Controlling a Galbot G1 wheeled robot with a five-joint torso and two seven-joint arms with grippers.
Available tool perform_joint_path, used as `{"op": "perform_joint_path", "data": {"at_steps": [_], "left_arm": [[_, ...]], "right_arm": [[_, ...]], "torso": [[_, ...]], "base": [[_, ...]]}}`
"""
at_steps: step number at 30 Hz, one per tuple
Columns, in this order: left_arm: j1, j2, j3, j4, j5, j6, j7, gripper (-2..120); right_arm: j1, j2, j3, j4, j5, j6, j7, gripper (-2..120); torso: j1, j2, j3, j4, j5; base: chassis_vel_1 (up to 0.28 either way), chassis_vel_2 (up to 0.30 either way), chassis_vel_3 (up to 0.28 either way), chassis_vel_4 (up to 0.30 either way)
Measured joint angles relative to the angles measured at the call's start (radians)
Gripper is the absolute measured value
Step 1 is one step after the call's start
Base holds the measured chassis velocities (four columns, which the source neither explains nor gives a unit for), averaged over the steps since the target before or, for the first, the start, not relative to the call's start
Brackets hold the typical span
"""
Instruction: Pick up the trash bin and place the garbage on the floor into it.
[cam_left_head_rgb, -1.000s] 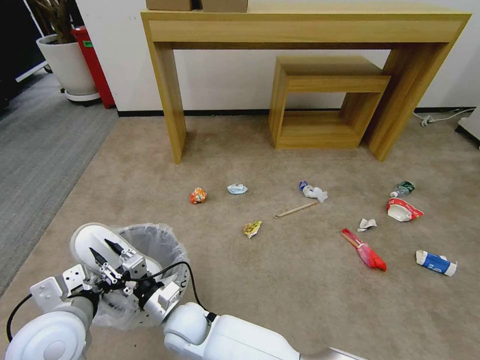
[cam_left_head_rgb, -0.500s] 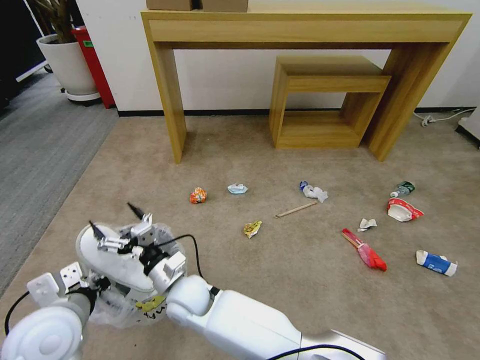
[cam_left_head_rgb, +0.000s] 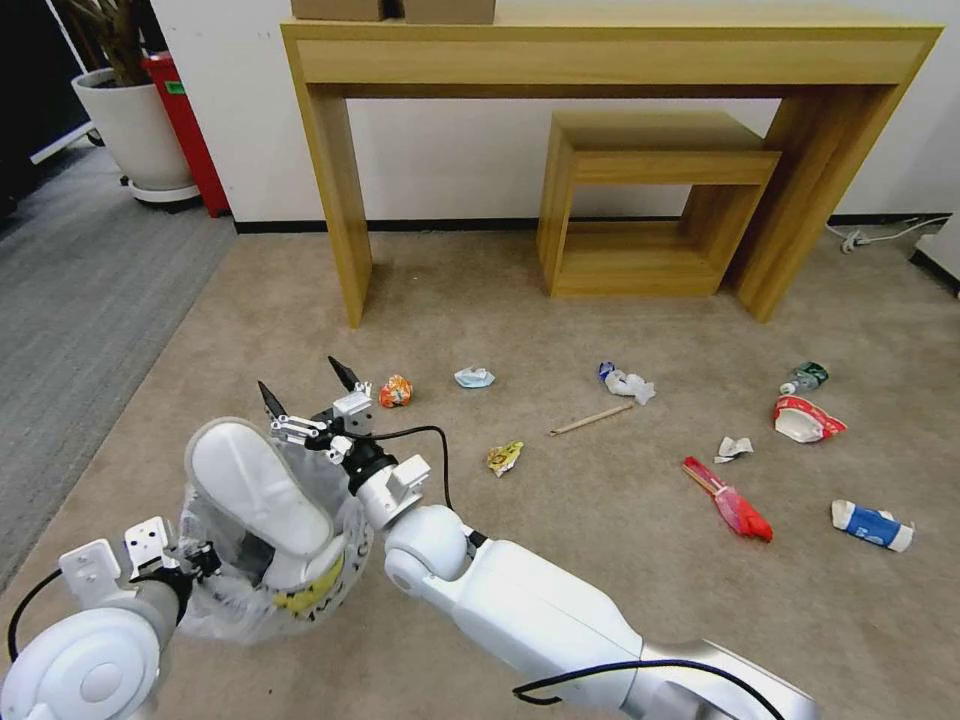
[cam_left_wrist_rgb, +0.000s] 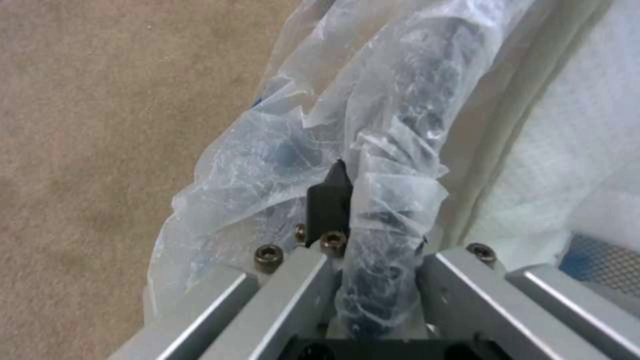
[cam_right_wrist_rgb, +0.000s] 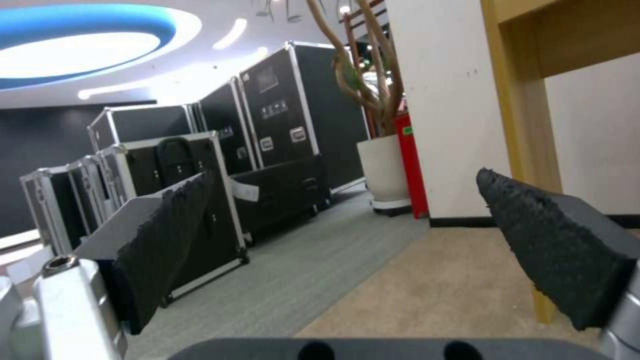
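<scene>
The trash bin (cam_left_head_rgb: 300, 590), white with a crinkly white bag, sits on the floor (cam_left_head_rgb: 560, 560) at lower left. My left gripper (cam_left_head_rgb: 190, 558) is shut on its bag-covered rim (cam_left_wrist_rgb: 400, 150); the left wrist view shows one black finger (cam_left_wrist_rgb: 330, 197) pressed against it. A white slipper (cam_left_head_rgb: 255, 490) stands tilted in the bin. My right gripper (cam_left_head_rgb: 303, 385) hangs open and empty just beyond the bin, its fingers (cam_right_wrist_rgb: 167, 235) spread wide. Garbage on the carpet: orange wrapper (cam_left_head_rgb: 396, 391), yellow wrapper (cam_left_head_rgb: 505, 457), wooden stick (cam_left_head_rgb: 592, 419), red wrapper (cam_left_head_rgb: 735, 505), blue-white carton (cam_left_head_rgb: 872, 525), paper bowl (cam_left_head_rgb: 805, 420), bottle (cam_left_head_rgb: 806, 377).
A wooden console table (cam_left_head_rgb: 600, 50) stands against the wall with a small wooden bench (cam_left_head_rgb: 650, 200) under it. A white planter (cam_left_head_rgb: 135, 130) and a grey carpet strip (cam_left_head_rgb: 80, 300) lie far left. A cable (cam_left_head_rgb: 880, 235) runs along the right wall.
My right gripper has let go of the white slipper, opened and moved up and forward past the bin. The slipper has settled deeper, standing more upright in the bag.
</scene>
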Motion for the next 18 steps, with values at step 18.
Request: {"op": "perform_joint_path", "data": {"at_steps": [18], "left_arm": [[0.002, 0.011, -0.020, -0.029, -0.056, -0.009, -0.021, 0]], "right_arm": [[0.000, -0.126, 0.109, 0.086, 0.055, -0.057, 0.096, 100]], "torso": [[0.000, 0.000, 0.000, -0.0002, -0.0001]], "base": [[0.000, 0.000, 0.000, 0.000]]}}
